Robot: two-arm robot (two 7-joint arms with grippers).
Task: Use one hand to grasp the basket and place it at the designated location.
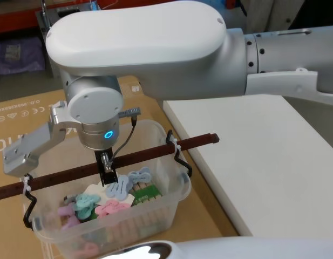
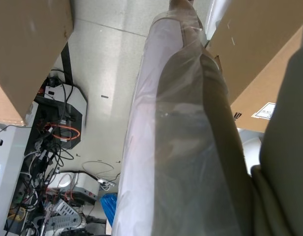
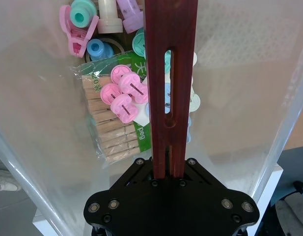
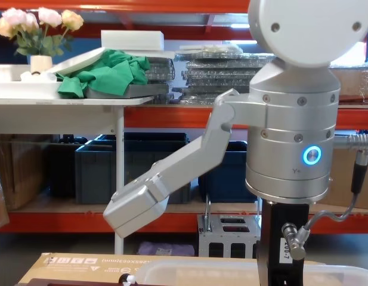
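- The right gripper (image 1: 108, 174) hangs straight down from its arm, which reaches in from the right with its blue ring (image 1: 108, 134) lit.
- Its jaws are closed narrowly on the middle of the red-brown handle (image 1: 155, 152).
- The handle spans the basket (image 1: 174, 208). A white zip tie (image 1: 176, 145) and a black wire (image 1: 183, 164) fix it to the rim.
- The basket is over a brown carton (image 1: 26, 116), just left of the white table (image 1: 263, 162). I cannot tell whether it rests on the carton or hangs above it.
- Inside lie pastel plastic clips (image 1: 120, 189) and a bag of wooden pegs (image 3: 109, 140).
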